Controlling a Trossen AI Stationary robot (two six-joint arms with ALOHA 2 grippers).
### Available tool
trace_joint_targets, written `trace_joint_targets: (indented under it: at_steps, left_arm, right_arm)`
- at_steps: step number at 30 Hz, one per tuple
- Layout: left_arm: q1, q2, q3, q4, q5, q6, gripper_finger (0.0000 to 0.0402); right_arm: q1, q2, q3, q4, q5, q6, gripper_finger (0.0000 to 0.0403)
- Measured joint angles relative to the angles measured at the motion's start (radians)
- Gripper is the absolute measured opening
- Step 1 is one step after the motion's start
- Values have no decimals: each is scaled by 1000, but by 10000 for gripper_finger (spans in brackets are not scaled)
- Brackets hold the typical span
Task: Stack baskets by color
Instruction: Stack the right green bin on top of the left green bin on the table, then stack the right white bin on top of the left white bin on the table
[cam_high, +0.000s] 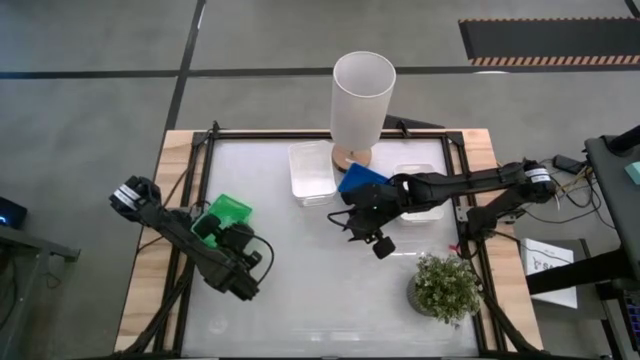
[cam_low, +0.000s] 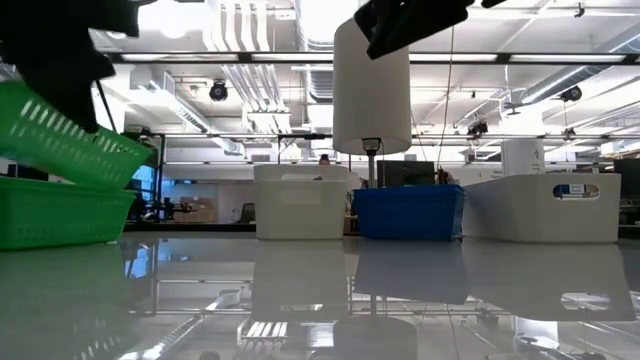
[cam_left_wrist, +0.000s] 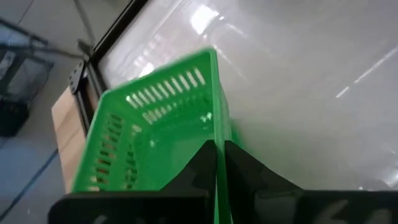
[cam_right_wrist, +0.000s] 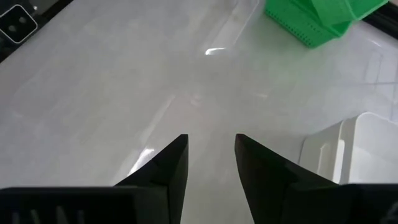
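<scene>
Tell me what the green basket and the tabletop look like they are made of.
Green basket: likely molded plastic, thin uniform walls with rows of slots, slight gloss. Tabletop: smooth, glossy white sheet, material unclear; it mirrors the baskets and ceiling lights.

The glossy white bench with a dark frame and wooden edges carries the following items. Left side: a green slotted plastic basket. Far side: a white rectangular plastic tray, a tall white cylinder on a wooden base, a blue plastic basket, and a second white tray. Near right corner: a small potted plant.
</scene>
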Motion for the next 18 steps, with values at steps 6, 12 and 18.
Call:
trace_joint_targets:
  at_steps: [6, 12, 18]
  left_arm:
    - [0, 0, -55, 0, 35, -99, 30]
    - [0, 0, -56, 1, 33, -99, 77]
    - [0, 0, -51, 2, 25, -94, 117]
  right_arm:
    - [1, 0, 0, 15, 0, 0, 125]
    - [1, 0, 0, 17, 0, 13, 125]
    - [1, 0, 0, 17, 0, 28, 125]
